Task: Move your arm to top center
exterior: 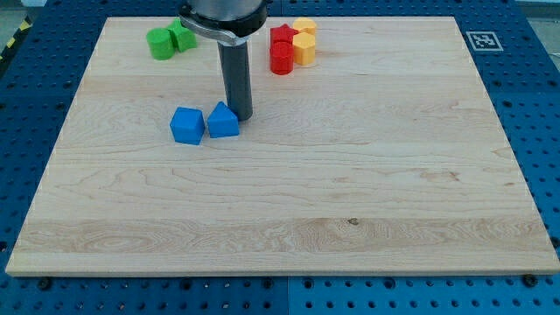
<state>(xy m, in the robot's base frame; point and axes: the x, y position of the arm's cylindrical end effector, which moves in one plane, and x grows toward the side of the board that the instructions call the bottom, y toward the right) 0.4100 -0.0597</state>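
Observation:
My tip (pixel 241 117) rests on the wooden board (pixel 289 201), left of centre in the upper half. It touches or nearly touches the right side of a blue triangular block (pixel 222 121). A blue cube (pixel 187 125) sits just left of that block. The dark rod rises from the tip toward the view's top.
Two green blocks (pixel 169 40) sit near the top left. A red star block (pixel 283 36) and a red cylinder (pixel 282 59) stand near the top centre, with two yellow blocks (pixel 304 45) at their right. A marker tag (pixel 480 39) lies off the board's top right corner.

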